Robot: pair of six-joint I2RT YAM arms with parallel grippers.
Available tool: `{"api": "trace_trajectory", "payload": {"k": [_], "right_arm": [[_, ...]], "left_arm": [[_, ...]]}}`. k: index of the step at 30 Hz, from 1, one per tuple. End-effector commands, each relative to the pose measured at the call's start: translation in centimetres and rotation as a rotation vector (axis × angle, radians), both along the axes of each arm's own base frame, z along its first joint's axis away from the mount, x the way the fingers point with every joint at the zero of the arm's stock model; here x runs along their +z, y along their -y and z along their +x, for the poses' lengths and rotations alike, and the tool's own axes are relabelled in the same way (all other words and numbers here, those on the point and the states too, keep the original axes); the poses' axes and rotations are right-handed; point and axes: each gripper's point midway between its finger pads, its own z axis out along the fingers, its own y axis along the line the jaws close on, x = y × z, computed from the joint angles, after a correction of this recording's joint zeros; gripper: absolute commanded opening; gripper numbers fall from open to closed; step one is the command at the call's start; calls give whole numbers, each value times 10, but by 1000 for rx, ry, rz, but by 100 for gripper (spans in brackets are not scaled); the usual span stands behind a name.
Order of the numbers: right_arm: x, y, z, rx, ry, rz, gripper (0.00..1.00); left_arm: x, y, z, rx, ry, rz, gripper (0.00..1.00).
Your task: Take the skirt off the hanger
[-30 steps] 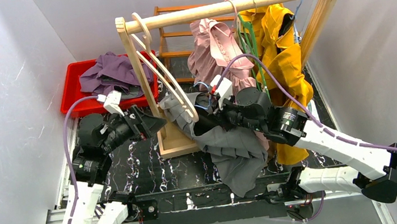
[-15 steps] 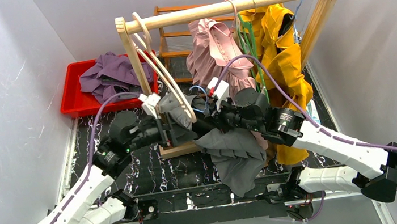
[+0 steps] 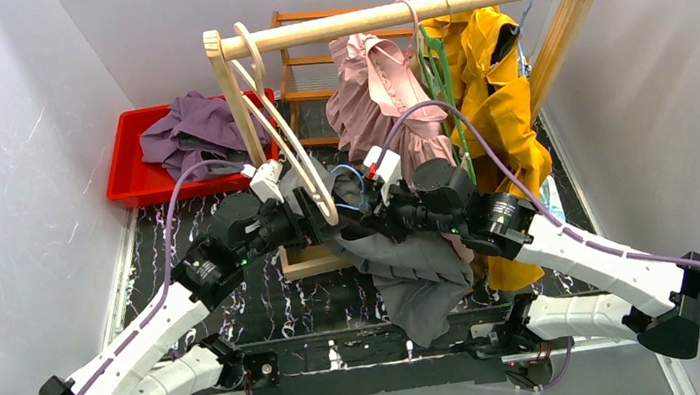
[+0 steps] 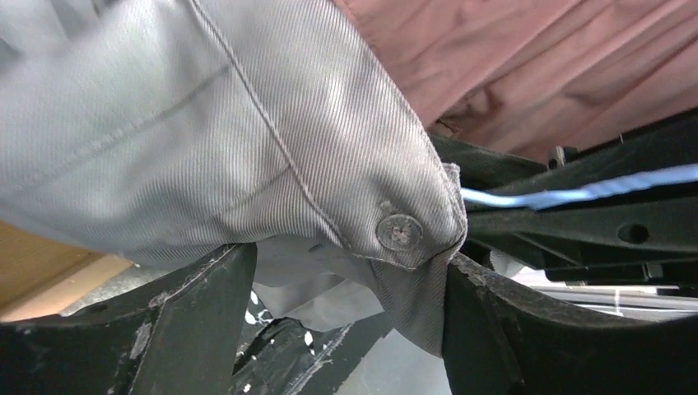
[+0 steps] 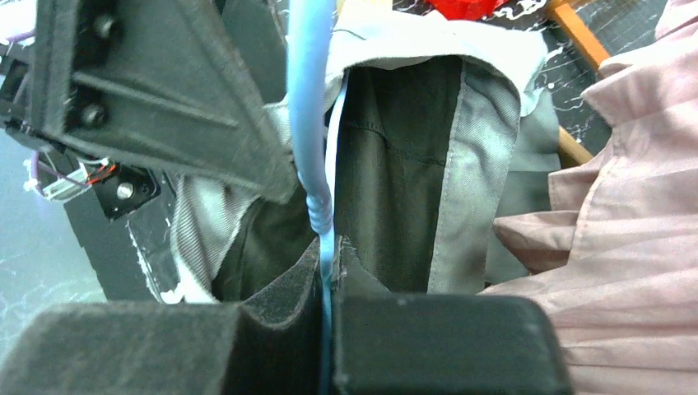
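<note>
Left gripper (image 4: 346,262): the fingers are spread, one set on each side of a corner of the grey skirt (image 4: 247,123); the cloth is touched by the finger on the right of the wrist view, and no squeeze on it can be seen
Waistband corner: a grey button (image 4: 399,232) is sewn onto it, just above the gap between the fingers; a fold of cloth hangs down between them
Right gripper (image 5: 328,257): the foam pads are pressed together on a light blue wire hanger, which is pinched between them and runs up past the skirt's dark inner side
Skirt: it is held up between the two grippers at the foot of the wooden hanger (image 3: 290,134), and is draped from there down to the near edge of the black marbled table (image 3: 258,299)
Wooden hanger: it is hooked over the left end of the rack's rail (image 3: 404,10) and slants down to the skirt's top
Pink pleated garment (image 3: 377,83): it is hung on the rail just behind the right gripper
Yellow garment (image 3: 499,88): it is hung beside the pink one, further right
Red bin (image 3: 126,170): it is set at the far left, well apart from the skirt, with a purple garment (image 3: 196,126) heaped in it
</note>
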Motion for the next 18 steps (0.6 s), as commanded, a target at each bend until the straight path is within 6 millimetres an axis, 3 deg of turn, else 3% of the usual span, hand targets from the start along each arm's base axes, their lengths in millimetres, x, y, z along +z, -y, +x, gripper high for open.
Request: {"api": "trace_trajectory", "payload": {"k": [1, 5, 10, 13, 18], "right_arm": [[11, 0, -13, 68, 12, 49, 0], [7, 7, -20, 80, -13, 23, 0], [8, 21, -28, 71, -10, 31, 0], [14, 17, -24, 43, -9, 99, 0], [15, -16, -14, 23, -86, 215, 1]], "left_arm": [[4, -3, 17, 68, 29, 31, 67], [6, -17, 29, 151, 79, 89, 51], [7, -34, 35, 223, 107, 142, 18], [10, -25, 30, 165, 125, 102, 16], [6, 3, 14, 23, 77, 2, 6]]}}
